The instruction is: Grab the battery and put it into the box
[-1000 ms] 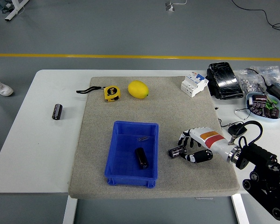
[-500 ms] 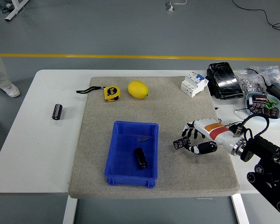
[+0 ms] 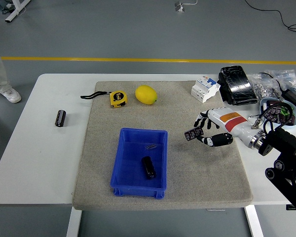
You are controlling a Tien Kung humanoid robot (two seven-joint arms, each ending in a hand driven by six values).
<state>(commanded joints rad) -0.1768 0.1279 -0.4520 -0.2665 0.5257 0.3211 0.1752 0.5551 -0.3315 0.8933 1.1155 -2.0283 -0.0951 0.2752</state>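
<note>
- The right hand [image 3: 207, 131] is reaching in from the right edge, hanging above the grey mat [image 3: 187, 168], to the right of the blue box [image 3: 126, 185].
- Its fingers are curling around a small dark battery [image 3: 191, 134], gripping it at the fingertips; the battery is sticking out to the left of the hand, tilted, clear of the mat.
- The blue box is sitting on the mat's near left part, and a second dark battery [image 3: 148, 167] is lying inside it, near the middle of the floor.
- A third battery [image 3: 61, 118] is lying on the bare white table [image 3: 34, 158], left of the mat, well apart from the box.
- A yellow tape measure [image 3: 118, 98] and a lemon [image 3: 146, 94] are resting side by side near the mat's far edge.
- A white circuit breaker [image 3: 205, 89] is sitting at the mat's far right corner, with a black pack [image 3: 237, 85] just beside it on the table.
- A person's leg and shoe [image 3: 5, 91] are showing at the left edge, on the floor beyond the table.
</note>
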